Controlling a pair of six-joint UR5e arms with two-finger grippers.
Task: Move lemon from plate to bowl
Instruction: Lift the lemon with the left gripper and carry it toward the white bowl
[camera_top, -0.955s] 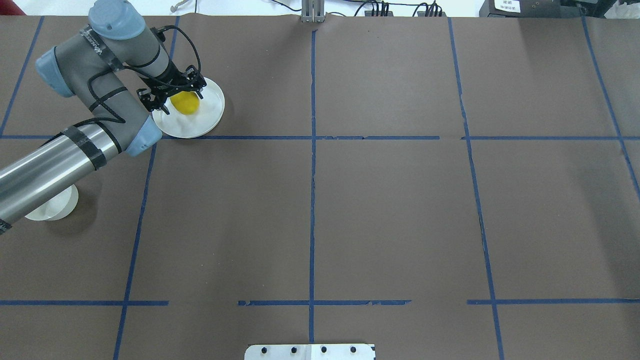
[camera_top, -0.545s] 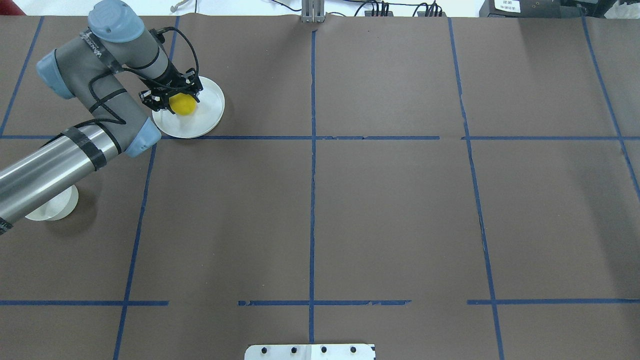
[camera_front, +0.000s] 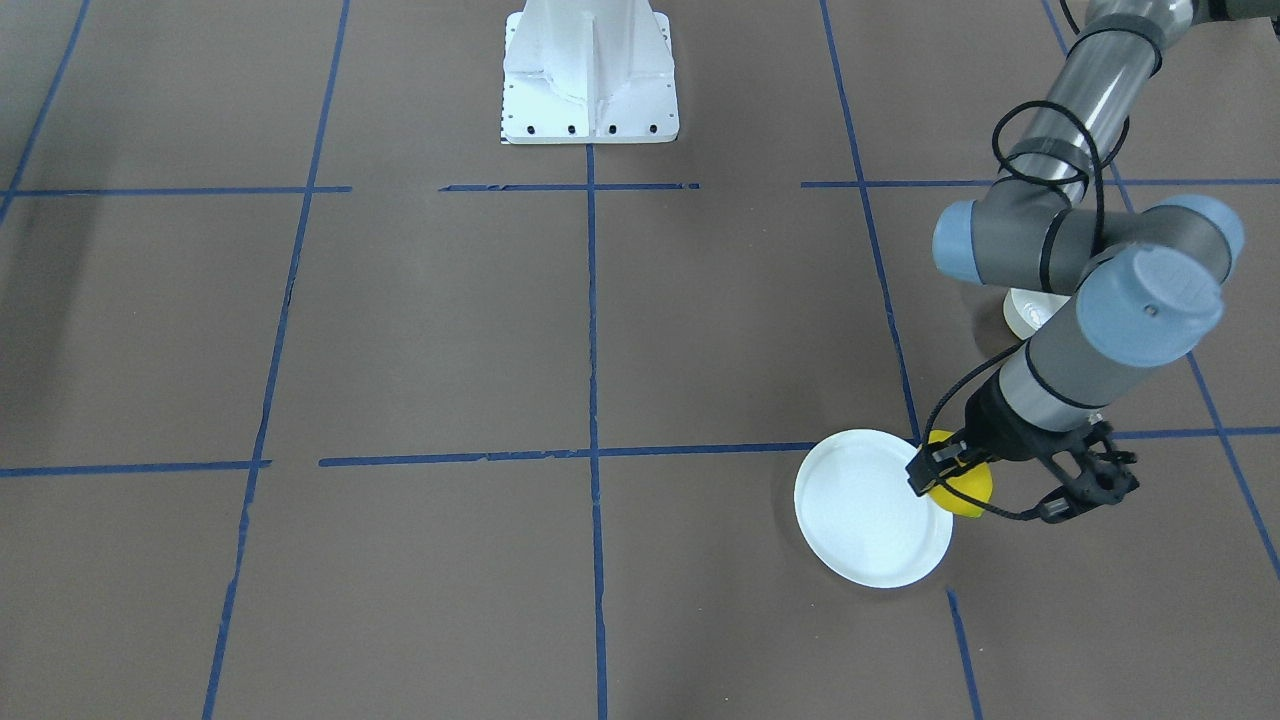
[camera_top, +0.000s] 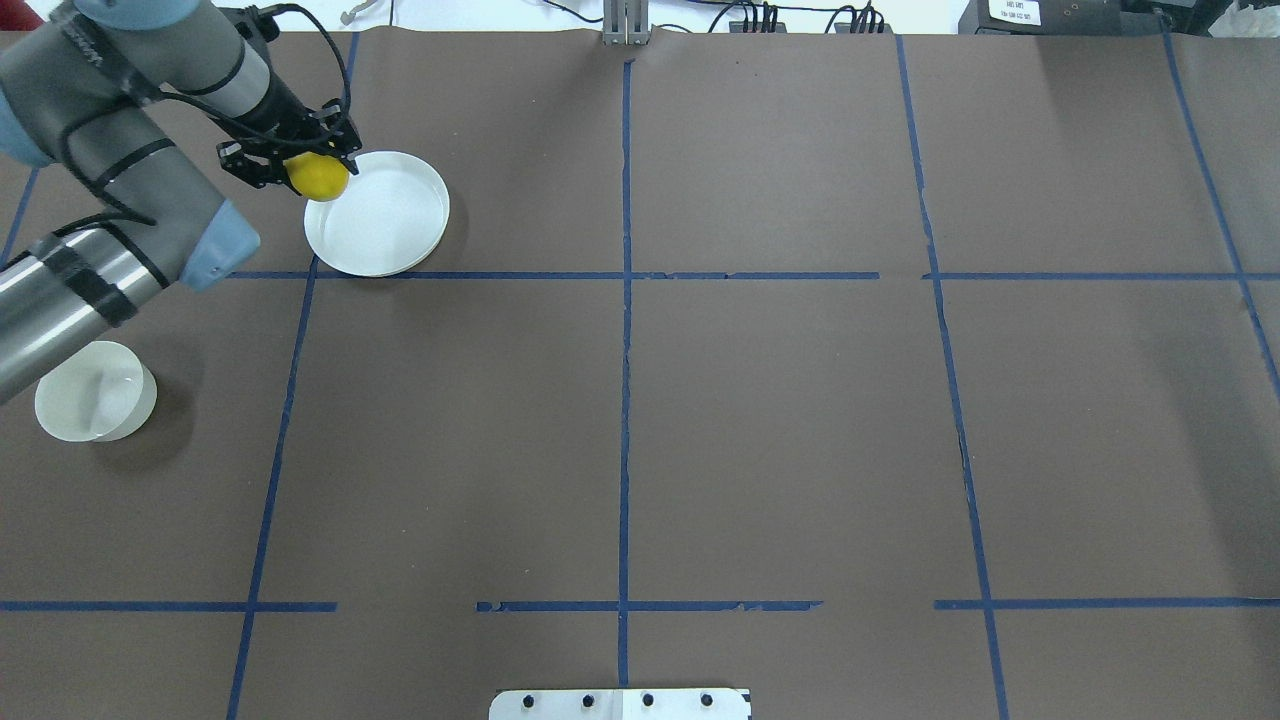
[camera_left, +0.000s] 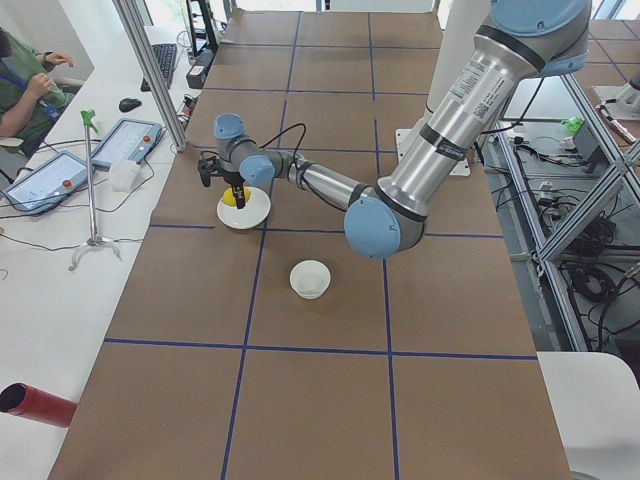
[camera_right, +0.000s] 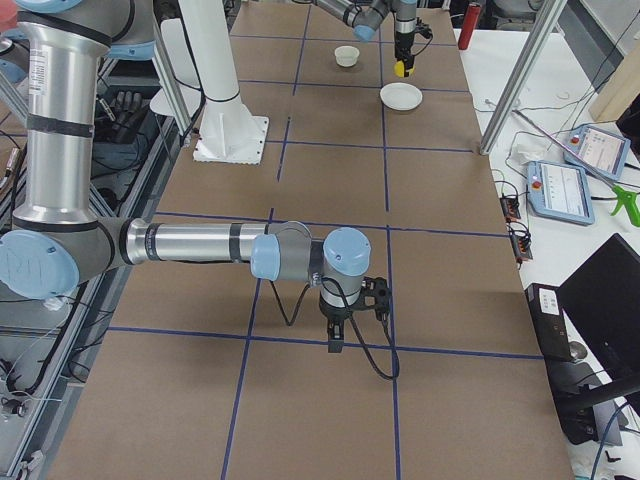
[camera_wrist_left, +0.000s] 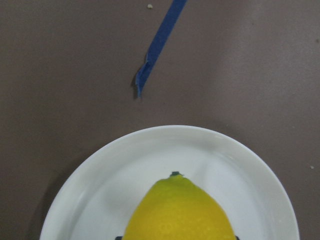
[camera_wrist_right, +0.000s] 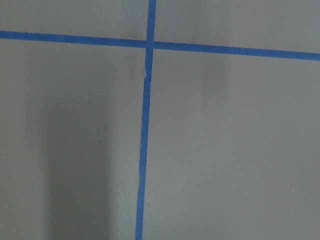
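Since the front-facing view shows it best, start there: the left gripper (camera_front: 990, 492) is clamped around the lemon (camera_front: 965, 490), which hangs over the plate (camera_front: 868, 578) at its rim, on the side toward the bowl (camera_front: 1028, 316).

My worry is that it's a round, slick fruit in a two-point pinch. A fast swing away from the plate could roll it loose. The bowl also looks about twice as wide as the lemon, but an off-centre release might still bounce off.

Overhead: the left arm (camera_top: 150, 190) is folded back on itself, wrist pointing down just beside the plate, with the bowl well apart from the plate, robot-side.

Exterior right: the right gripper (camera_right: 335, 345) hovers low, far from the plate. It's open.

Left wrist cam: lemon up close, plate underneath.
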